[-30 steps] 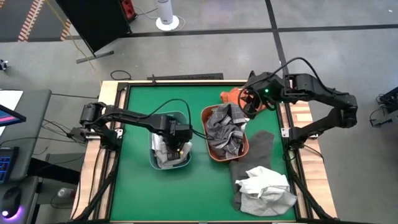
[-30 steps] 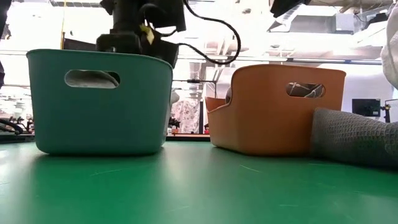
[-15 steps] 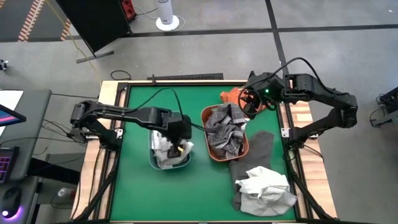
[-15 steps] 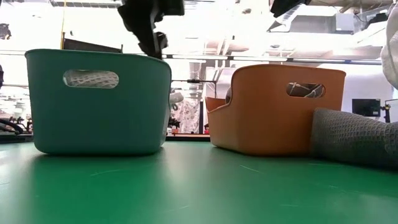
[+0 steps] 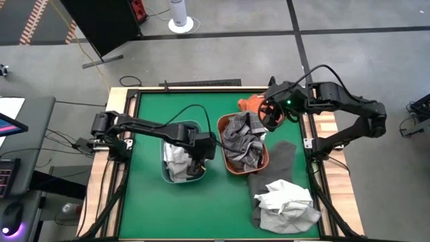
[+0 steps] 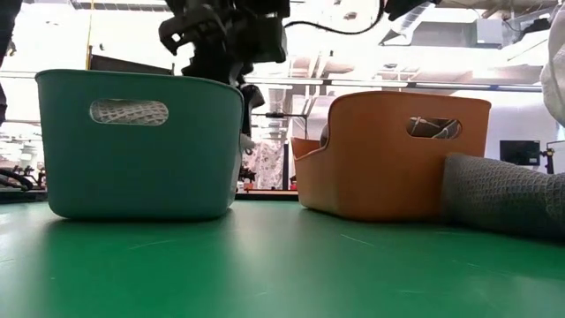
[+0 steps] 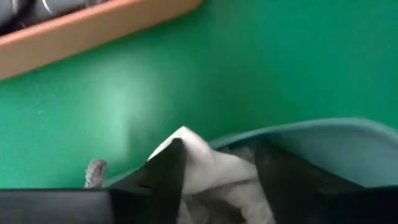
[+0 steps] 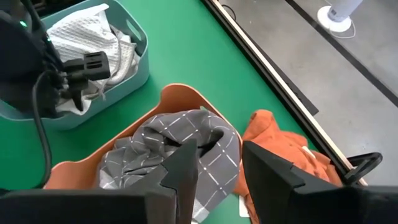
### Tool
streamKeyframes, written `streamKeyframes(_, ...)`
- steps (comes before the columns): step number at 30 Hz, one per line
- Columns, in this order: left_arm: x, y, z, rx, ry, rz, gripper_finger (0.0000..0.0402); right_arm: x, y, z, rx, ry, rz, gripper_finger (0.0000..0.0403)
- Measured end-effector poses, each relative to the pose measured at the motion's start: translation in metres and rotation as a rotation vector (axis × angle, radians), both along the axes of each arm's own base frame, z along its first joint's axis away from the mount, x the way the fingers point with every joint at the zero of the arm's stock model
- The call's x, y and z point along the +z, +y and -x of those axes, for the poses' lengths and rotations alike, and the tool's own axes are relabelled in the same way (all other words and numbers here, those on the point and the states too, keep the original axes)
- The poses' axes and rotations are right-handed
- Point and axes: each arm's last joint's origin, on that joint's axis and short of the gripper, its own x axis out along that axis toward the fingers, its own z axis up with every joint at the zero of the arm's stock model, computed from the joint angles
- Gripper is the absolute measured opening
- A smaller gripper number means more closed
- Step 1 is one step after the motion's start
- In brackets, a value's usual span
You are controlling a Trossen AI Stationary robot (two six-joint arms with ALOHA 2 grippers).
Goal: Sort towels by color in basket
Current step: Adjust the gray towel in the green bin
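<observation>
Two baskets are set side by side on the green counter [image 5: 148, 202]: a teal basket [image 5: 168, 176] on the left and an orange basket [image 5: 225, 165] just to its right, apart from each other.

The left end effector [image 5: 199, 161] is held over the teal basket's right rim, on the side nearest the orange basket. In the left wrist view its two dark fingers [image 7: 163, 174] are seen parted, with white cloth lying between and beneath them; whether that cloth is gripped or merely lies under the fingers cannot be told. In the low view the end effector hangs just above the teal rim.

White towels [image 5: 176, 160] are piled in the teal basket — a waffle-textured one shows through the basket's handle slot in the low view and on top of the pile in the right wrist view.

Grey patterned towels [image 5: 243, 140] with a check of fine white lines fill the orange basket.

The right end effector [image 5: 271, 114] is poised above the far right corner of the orange basket. Its fingers [image 8: 186, 163] are seen partly open in the right wrist view, and nothing is held between them.

A rust-orange towel [image 5: 250, 103] lies on the counter just behind the orange basket, beneath the right arm. A dark grey towel [image 5: 275, 160] is spread on the counter against the orange basket's right side, and a crumpled white towel [image 5: 287, 199] rests on its near end.
</observation>
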Motion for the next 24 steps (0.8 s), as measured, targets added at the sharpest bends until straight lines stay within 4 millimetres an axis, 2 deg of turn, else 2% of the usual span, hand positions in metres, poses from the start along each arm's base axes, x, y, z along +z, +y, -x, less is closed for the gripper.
streamKeyframes(7,0.003,0.002,0.004,0.015,0.017,-0.03,0.0018,0.0,0.0,0.0,-0.006,-0.003,-0.005,0.0155)
streamKeyframes(17,0.018,0.003,0.024,0.06,0.089,-0.01,0.0002,0.0,0.001,0.0,-0.002,0.002,-0.006,0.0155)
streamKeyframes(21,0.011,0.001,0.031,0.045,0.169,0.034,0.0002,-0.003,0.006,0.001,0.026,0.034,-0.008,0.0155)
streamKeyframes(24,-0.005,0.0,0.032,0.054,0.161,0.063,0.0001,-0.012,0.011,0.0,0.045,0.071,-0.012,0.0155)
